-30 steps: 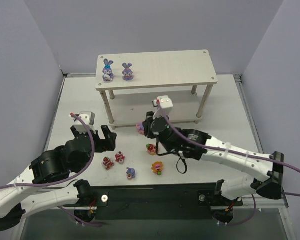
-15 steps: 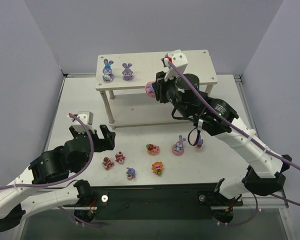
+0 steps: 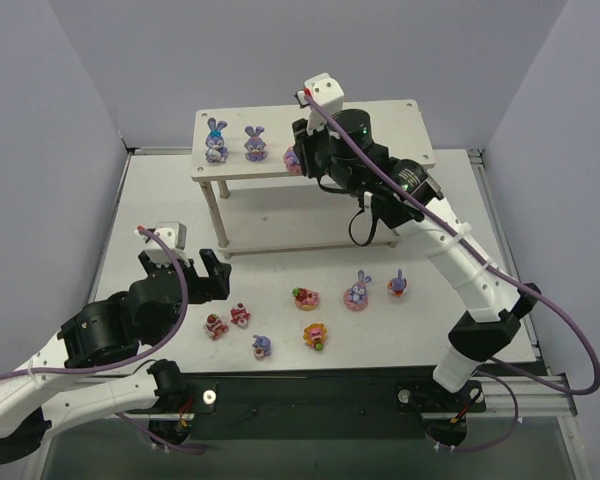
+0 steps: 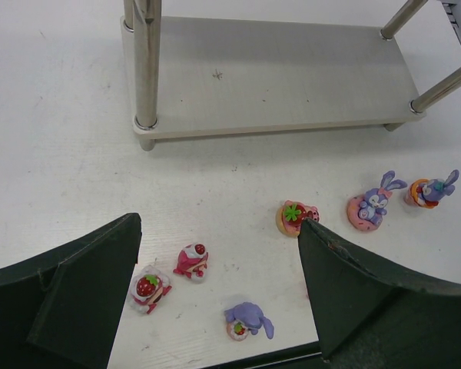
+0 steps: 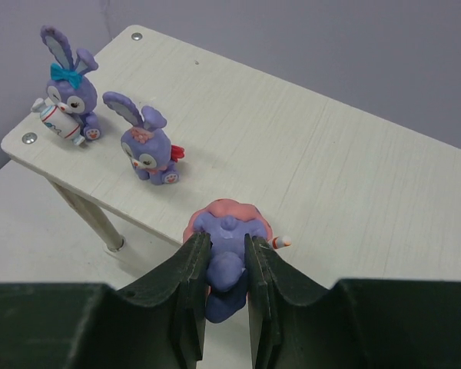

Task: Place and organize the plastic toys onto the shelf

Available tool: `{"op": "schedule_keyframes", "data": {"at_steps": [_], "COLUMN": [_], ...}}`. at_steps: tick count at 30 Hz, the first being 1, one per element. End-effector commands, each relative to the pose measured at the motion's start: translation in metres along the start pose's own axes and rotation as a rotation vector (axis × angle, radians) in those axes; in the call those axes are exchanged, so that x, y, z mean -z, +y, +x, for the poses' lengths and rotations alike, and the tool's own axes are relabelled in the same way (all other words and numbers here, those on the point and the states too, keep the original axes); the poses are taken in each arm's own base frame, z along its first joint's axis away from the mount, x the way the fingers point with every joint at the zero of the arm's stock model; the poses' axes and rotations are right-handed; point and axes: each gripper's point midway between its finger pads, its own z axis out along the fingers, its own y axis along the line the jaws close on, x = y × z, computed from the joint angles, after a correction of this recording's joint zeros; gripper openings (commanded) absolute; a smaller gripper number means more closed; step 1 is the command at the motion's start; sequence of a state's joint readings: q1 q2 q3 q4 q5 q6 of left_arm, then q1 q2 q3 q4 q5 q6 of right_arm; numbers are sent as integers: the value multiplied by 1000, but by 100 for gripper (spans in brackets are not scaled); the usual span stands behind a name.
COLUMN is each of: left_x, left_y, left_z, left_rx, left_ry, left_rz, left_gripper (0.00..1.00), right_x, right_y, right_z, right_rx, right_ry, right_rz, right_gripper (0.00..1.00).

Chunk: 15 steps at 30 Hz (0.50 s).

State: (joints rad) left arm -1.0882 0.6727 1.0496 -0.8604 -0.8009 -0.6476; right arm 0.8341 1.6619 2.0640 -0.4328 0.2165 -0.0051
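My right gripper [image 5: 224,261] is pinched closed on a purple bunny [image 5: 227,224] with a pink base, holding it at the front edge of the top board of the pale shelf [image 5: 315,161]. Two more bunnies [image 5: 147,146] stand at the board's left end. My left gripper [image 4: 219,238] gapes wide and empty above the white table [image 4: 61,154], where seven toys [image 4: 192,261] lie loose before the shelf.

A white bench [image 3: 160,200] is enclosed by a plain lavender-grey far wall [image 3: 310,50], left wall [image 3: 40,160] and right wall [image 3: 570,130], softly and evenly lit, with a black mounting rail [image 3: 310,392] along its near edge.
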Motion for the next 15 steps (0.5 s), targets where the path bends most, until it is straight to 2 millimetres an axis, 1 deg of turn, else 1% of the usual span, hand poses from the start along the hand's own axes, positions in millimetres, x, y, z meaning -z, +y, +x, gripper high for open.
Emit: {"op": "schedule_keyframes", "data": {"at_steps": [1, 7, 10, 15], "left_x": [3, 3, 3, 5], "left_y": [-3, 0, 2, 7], "left_z": [-19, -17, -16, -15], "left_rx": [57, 67, 64, 68], "left_ry": [-48, -58, -56, -57], "left_rz": [11, 4, -3, -9], "left_gripper": [93, 93, 93, 93], "right_x": [5, -14, -24, -32], "right_y": [-8, -12, -13, -16], "right_z": [-41, -40, -36, -31], "right_rx": [-33, -94, -124, -150], "right_ry": [-112, -108, -95, -80], "right_rz": [-14, -7, -18, -5], "right_gripper": [0, 2, 6, 8]}}
